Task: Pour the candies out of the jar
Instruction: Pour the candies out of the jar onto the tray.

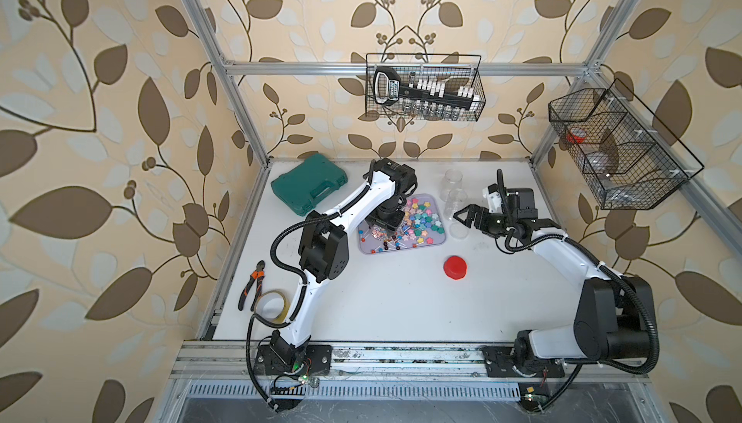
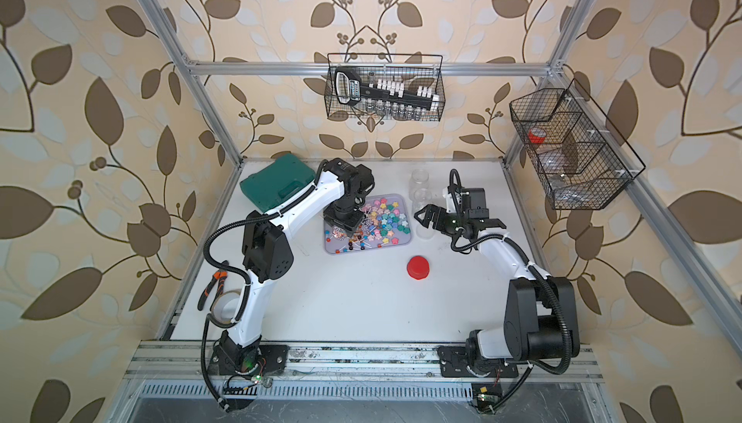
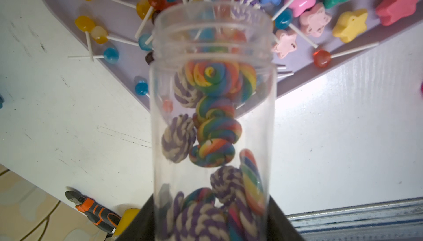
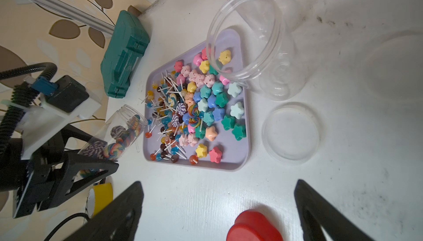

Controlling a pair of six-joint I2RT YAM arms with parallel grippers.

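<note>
My left gripper (image 3: 212,217) is shut on the base of a tall clear jar (image 3: 212,114), which is tilted with its open mouth over the near-left corner of a lilac tray (image 3: 128,68). Several striped swirl lollipops (image 3: 215,136) lie inside the jar (image 4: 119,134). On the tray (image 4: 238,159) are many spilled candies (image 4: 201,104): pastel flower-shaped pieces, ball lollipops on white sticks and a few swirls. In both top views the left gripper (image 1: 385,222) hangs over the tray's left side and hides the jar. My right gripper (image 1: 461,219) stands open and empty to the right of the tray.
A red lid (image 1: 455,268) lies on the table in front of the tray. A clear lid (image 4: 290,134) and a wide empty clear jar (image 4: 258,45) sit right of the tray. At the left are a green case (image 1: 309,190), pliers (image 1: 251,284) and yellow tape (image 1: 271,306).
</note>
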